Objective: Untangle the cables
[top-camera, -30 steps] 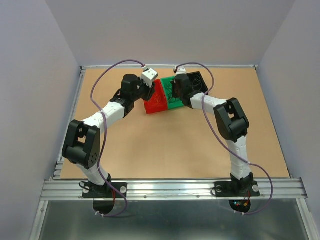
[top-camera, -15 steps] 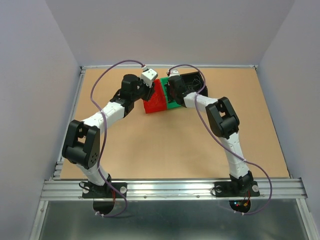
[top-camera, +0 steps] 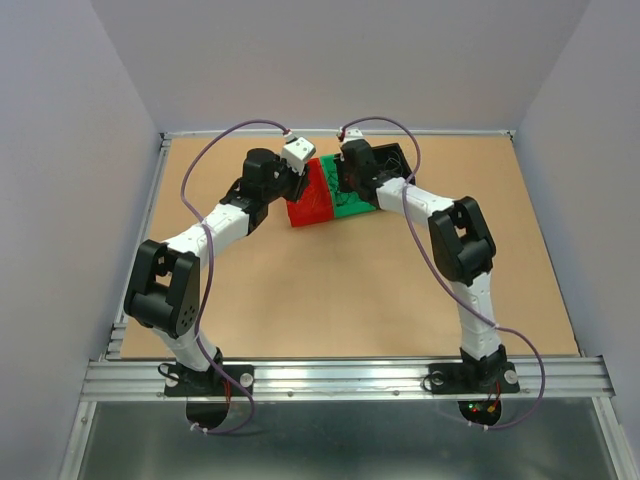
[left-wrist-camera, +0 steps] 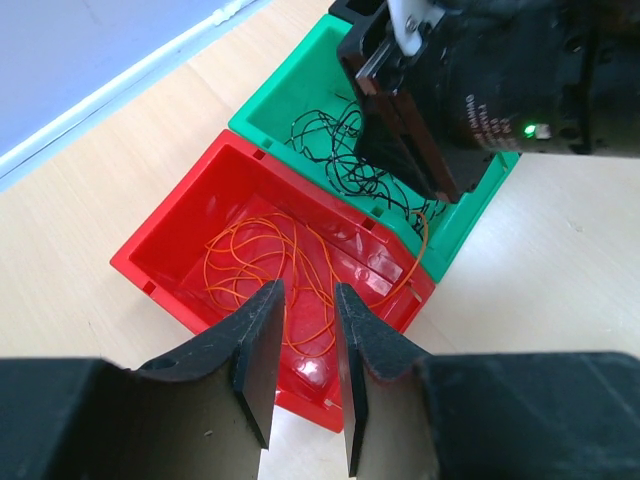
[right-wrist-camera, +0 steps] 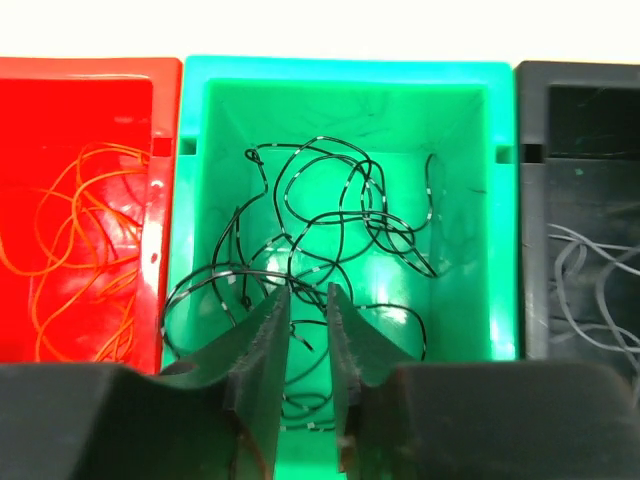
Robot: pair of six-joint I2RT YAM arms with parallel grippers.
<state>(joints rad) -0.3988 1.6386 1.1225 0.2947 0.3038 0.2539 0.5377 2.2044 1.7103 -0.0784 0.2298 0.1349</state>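
The cables lie sorted by colour in three bins. Thin orange wires (left-wrist-camera: 262, 262) curl in the red bin (left-wrist-camera: 160, 255), and one strand (left-wrist-camera: 421, 245) hangs over its wall toward the green bin (right-wrist-camera: 200, 120). Dark wires (right-wrist-camera: 330, 215) coil in the green bin. Pale grey strands (right-wrist-camera: 590, 285) show in the black bin (right-wrist-camera: 575, 80). My left gripper (left-wrist-camera: 308, 296) hovers open above the red bin's near side, with nothing between its fingers. Over the green bin, my right gripper (right-wrist-camera: 308, 292) has its jaws a little apart above the dark wires. It grips nothing.
The three bins stand side by side at the back middle of the brown tabletop (top-camera: 330, 290); the red bin (top-camera: 312, 207) is on the left, then green (top-camera: 352, 206) and black (top-camera: 397, 158). Lilac cables (top-camera: 210, 150) loop along both arms. Walls close in the table.
My right gripper's jaws have parted from shut. Its wrist rose a little over the green bin and is still moving. The left arm has not moved.
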